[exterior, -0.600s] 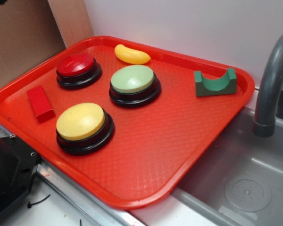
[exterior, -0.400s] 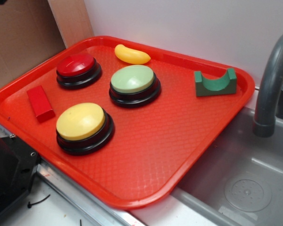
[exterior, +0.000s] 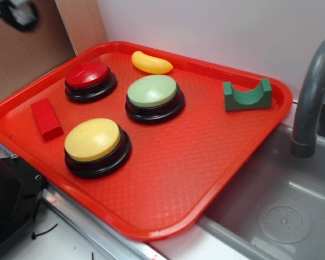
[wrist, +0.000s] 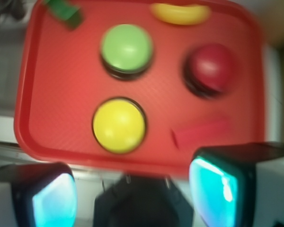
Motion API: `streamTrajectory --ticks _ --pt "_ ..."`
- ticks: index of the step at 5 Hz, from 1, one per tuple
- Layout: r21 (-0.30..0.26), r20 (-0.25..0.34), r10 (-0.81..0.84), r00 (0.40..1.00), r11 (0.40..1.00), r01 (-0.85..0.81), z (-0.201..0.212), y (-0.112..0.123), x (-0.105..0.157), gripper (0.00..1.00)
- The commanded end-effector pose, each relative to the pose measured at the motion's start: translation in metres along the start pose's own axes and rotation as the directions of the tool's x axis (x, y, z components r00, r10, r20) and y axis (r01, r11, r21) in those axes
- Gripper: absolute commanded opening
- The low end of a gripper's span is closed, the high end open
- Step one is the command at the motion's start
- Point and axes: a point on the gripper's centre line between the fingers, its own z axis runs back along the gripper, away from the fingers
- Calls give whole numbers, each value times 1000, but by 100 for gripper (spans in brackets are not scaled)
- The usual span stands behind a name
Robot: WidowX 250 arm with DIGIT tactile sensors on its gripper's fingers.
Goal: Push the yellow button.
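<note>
— Yellow domed plastic button [exterior: 92,139] on black base: near front edge of red plastic tray [exterior: 168,179], untouched?
— Yes. Hand [wrist: 130,196] newly blurred into view, high above, fingers spread, holding nothing; descent pending

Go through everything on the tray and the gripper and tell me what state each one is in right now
yellow button: not pressed, nothing touching it
green button: untouched
red button: untouched
red block: lying flat
yellow banana piece: lying by the far rim
green arch block: opening facing up
red tray: flat beside the sink
gripper: open, high above the tray
</note>
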Motion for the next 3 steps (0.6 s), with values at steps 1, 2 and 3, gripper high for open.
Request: streamTrajectory --ticks 1,2,3 --pt "58 14 -364 931 930 362 -78 -15 16 100" --pt "33 2 -393 919 919 393 -99 -20 10 100" --pt "13 -27 -405 914 914 406 -116 -20 9 100"
